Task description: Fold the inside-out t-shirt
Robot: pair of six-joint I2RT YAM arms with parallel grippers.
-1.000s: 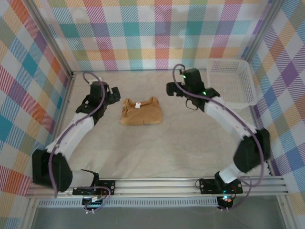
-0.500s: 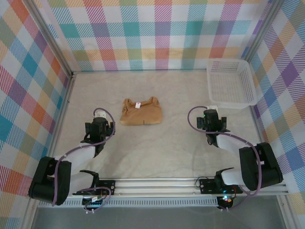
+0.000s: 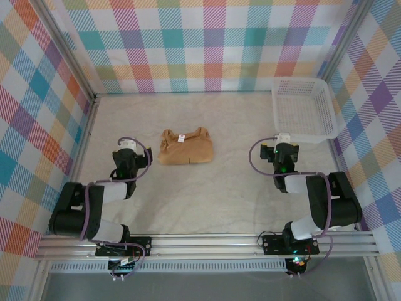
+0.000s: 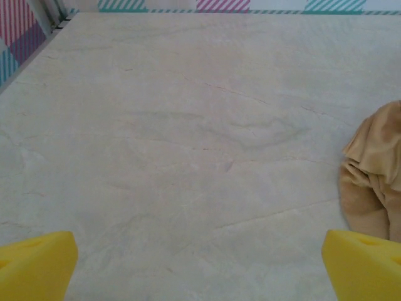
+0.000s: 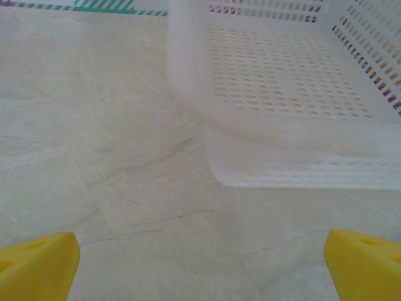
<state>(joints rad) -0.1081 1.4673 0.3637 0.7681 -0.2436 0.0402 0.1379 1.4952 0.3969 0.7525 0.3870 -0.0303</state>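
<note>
The inside-out t-shirt (image 3: 185, 147) lies folded into a compact tan rectangle at the middle of the table, a small white tag on its top near the collar. In the left wrist view its edge (image 4: 374, 182) bulges in at the right. My left gripper (image 3: 128, 149) hovers low over the table, left of the shirt and apart from it. Its yellow fingertips (image 4: 37, 263) stand wide apart over bare table, so the left gripper (image 4: 200, 276) is open. My right gripper (image 3: 284, 140) sits right of the shirt, facing the basket, and it (image 5: 200, 276) is also open and holds nothing.
A white plastic mesh basket (image 3: 302, 134) stands at the back right corner, its near wall (image 5: 263, 128) a short way ahead of my right fingers. Checkered walls enclose the table on three sides. Both arms are folded back near their bases.
Both arms have pulled back from beside the shirt toward their bases and folded low over the table. The shirt has not moved. Both grippers stayed open.
</note>
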